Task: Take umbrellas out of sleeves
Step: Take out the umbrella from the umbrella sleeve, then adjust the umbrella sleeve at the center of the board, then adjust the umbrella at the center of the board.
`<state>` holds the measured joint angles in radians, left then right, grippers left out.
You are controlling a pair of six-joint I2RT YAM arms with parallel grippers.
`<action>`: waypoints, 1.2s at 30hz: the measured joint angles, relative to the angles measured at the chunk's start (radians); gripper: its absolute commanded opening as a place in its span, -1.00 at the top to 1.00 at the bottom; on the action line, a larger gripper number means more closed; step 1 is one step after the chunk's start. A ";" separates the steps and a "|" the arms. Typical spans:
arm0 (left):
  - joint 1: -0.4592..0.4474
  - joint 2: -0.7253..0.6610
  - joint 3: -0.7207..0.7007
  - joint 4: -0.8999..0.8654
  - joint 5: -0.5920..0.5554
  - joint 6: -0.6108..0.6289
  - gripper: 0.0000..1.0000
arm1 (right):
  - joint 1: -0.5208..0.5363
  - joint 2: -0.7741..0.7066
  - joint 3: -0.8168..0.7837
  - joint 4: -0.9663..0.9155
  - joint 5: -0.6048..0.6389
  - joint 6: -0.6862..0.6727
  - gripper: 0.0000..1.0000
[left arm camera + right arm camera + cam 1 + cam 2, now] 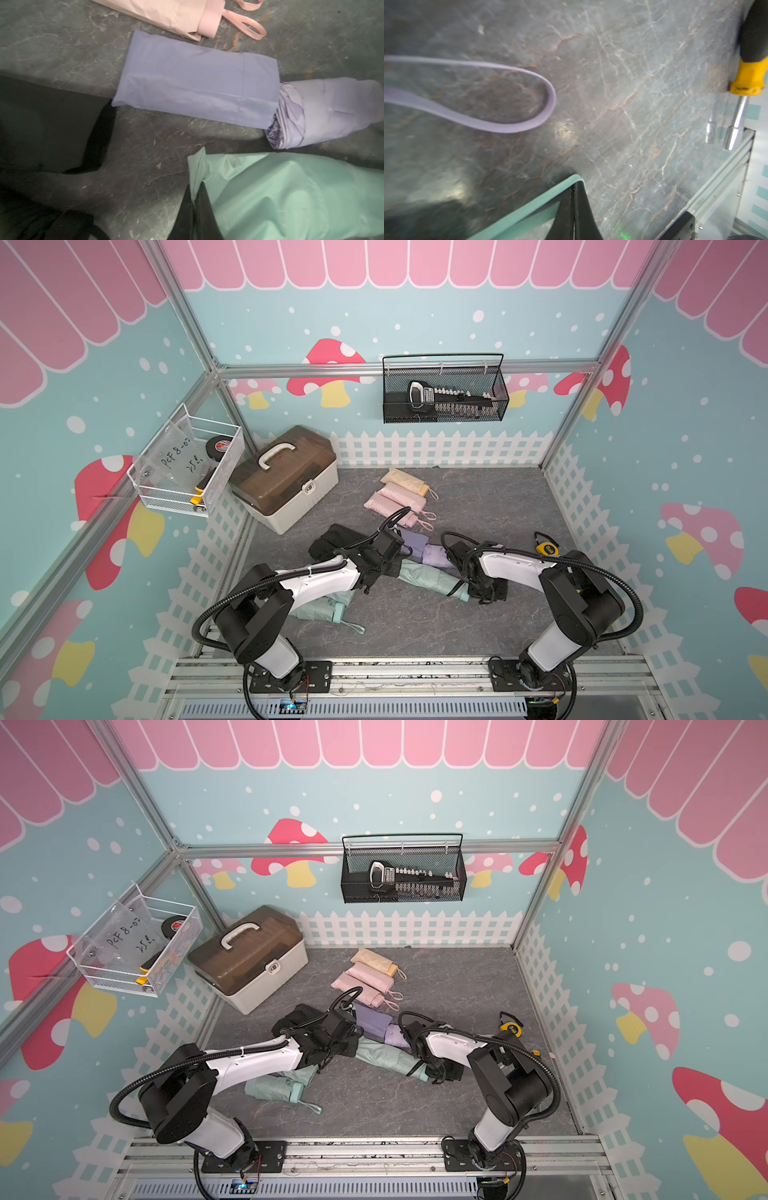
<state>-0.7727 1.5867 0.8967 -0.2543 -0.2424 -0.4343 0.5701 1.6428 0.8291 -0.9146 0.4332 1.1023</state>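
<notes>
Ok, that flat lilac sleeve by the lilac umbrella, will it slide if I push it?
Probably not cleanly: the lilac sleeve lies flat, thin and limp on the table, so a push likely bunches it. Its smooth, slightly shiny fabric may slip from a pinch.

Mint umbrella [432, 582] mid-floor, pink umbrellas [395, 504] behind, brown-lidded box [286, 483] back left

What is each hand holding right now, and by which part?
The left hand pinches the mint sleeve at its end corner; right hand pinches the umbrella's mint wrist loop.

Mint sleeve [291, 197], mint strap [529, 205], lilac sleeve [197, 83], grey brown-veined tbl [145, 155]
</notes>
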 measured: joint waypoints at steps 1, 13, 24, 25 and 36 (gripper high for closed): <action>0.000 0.000 0.000 -0.005 -0.017 0.005 1.00 | 0.000 0.000 -0.005 -0.010 0.003 0.003 1.00; 0.007 -0.022 0.000 -0.049 -0.126 0.046 1.00 | -0.001 -0.003 -0.014 -0.091 0.046 0.029 1.00; 0.045 -0.042 -0.030 -0.017 -0.034 0.037 0.29 | -0.008 -0.188 0.015 -0.102 0.092 -0.068 0.93; 0.046 -0.042 -0.032 -0.011 -0.018 0.030 0.26 | -0.007 -0.229 0.004 -0.074 0.084 -0.098 0.85; 0.090 -0.027 -0.033 0.022 0.043 -0.004 0.01 | -0.007 -0.610 -0.200 0.254 -0.305 -0.404 -0.13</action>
<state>-0.6827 1.5593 0.8635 -0.2321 -0.1997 -0.4381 0.5629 1.0328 0.6289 -0.6609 0.1284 0.6983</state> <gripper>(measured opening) 0.489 0.583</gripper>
